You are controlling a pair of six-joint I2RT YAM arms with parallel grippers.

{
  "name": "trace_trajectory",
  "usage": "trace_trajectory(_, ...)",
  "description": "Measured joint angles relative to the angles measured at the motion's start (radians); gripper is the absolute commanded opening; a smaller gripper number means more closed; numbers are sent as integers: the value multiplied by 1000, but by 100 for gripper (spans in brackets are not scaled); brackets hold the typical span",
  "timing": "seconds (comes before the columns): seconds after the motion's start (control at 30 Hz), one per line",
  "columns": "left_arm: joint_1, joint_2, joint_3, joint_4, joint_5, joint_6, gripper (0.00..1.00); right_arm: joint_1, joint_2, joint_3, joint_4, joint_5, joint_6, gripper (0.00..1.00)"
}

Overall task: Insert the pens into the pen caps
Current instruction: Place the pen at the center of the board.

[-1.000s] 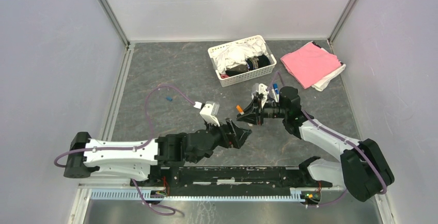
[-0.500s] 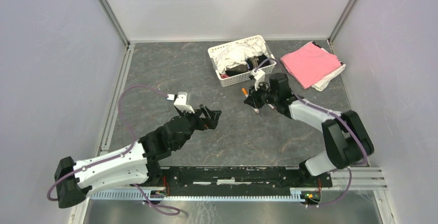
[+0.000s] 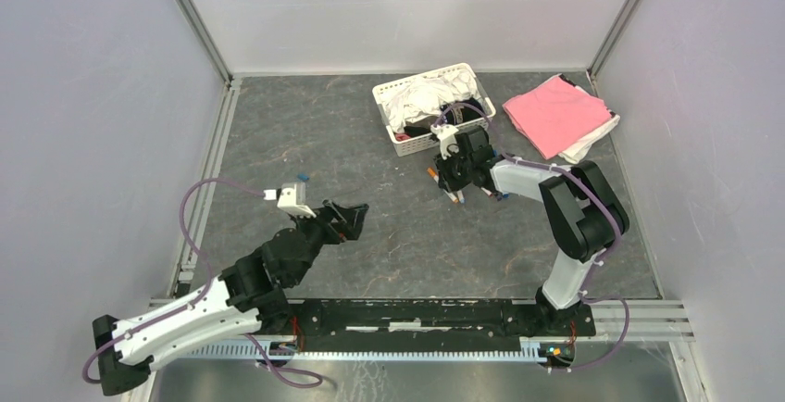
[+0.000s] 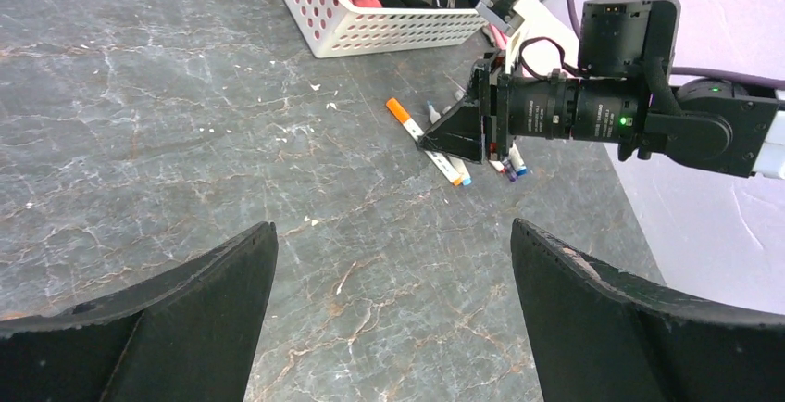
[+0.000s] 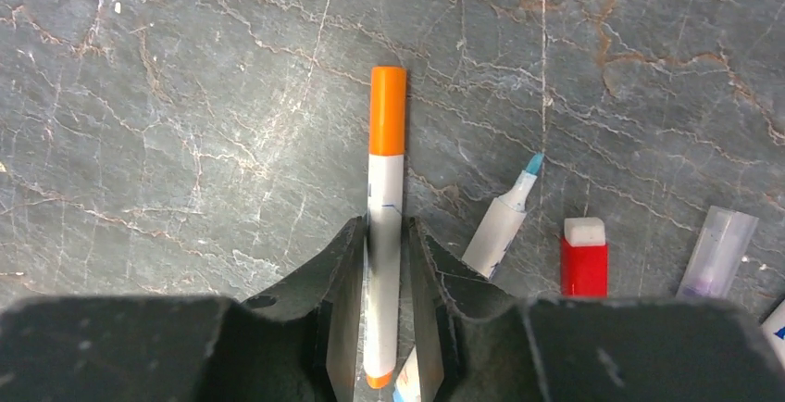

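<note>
Nine items listed left to right on one grey marbled table top [image 3: 305,124]: small blue plastic pen cap [image 3: 303,178], lying alone on the table, well to the left of the pen cluster; left gripper [image 4: 393,224], black fingers spread wide with nothing between them, held above bare table and facing the pen cluster; orange-capped white-barrelled marker pen [image 5: 387,170], lying flat on the table, cap end pointing away from the right wrist, barrel running between the fingers of the right gripper [image 5: 385,226]; right gripper, lowered over that pen with one finger close along each side of the barrel, and whether they pinch it or stand just clear cannot be told; uncapped white pen with a blue tip [image 5: 504,221], just beside the orange-capped pen, tilted; short red plastic cap with a white end [image 5: 584,258], next along, apart from the blue-tipped pen; short pale translucent tube [image 5: 717,254], further right, tilted; white perforated plastic basket [image 3: 435,138], just behind the cluster, holding white and dark items; folded pink cloth [image 3: 554,113], at the far right, lying on white fabric.
</note>
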Motion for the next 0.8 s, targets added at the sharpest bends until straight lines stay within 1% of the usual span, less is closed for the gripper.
trace_trajectory(0.1, 0, -60, -10, -39, -19, -16, 100, 0, 0, 0, 0, 29, 0, 34)
trace_trajectory(0.2, 2, -102, -16, -57, -36, -30, 100, 0, -9, 0, -9, 41, -15, 40)
trace_trajectory(0.23, 2, -108, -16, -63, -45, -31, 100, 0, -18, 0, -15, 42, -23, 44)
trace_trajectory(0.27, 3, -109, -16, -65, -49, -31, 100, 0, -30, -1, -23, 38, -33, 46)
trace_trajectory(0.4, 6, -63, -11, -84, -71, -30, 100, -10, -148, -9, -45, -23, -102, 55)
trace_trajectory(0.53, 35, 53, 40, -113, -72, -29, 100, -34, -303, -22, -43, -149, -183, 61)
trace_trajectory(0.67, 120, 163, 115, -118, -39, -21, 100, -59, -442, -51, -44, -265, -255, 64)
trace_trajectory(0.77, 236, 220, 141, -106, 38, -14, 100, -63, -516, -70, -50, -333, -296, 67)
trace_trajectory(0.8, 282, 237, 144, -104, 69, -13, 100, -63, -539, -76, -50, -356, -308, 72)
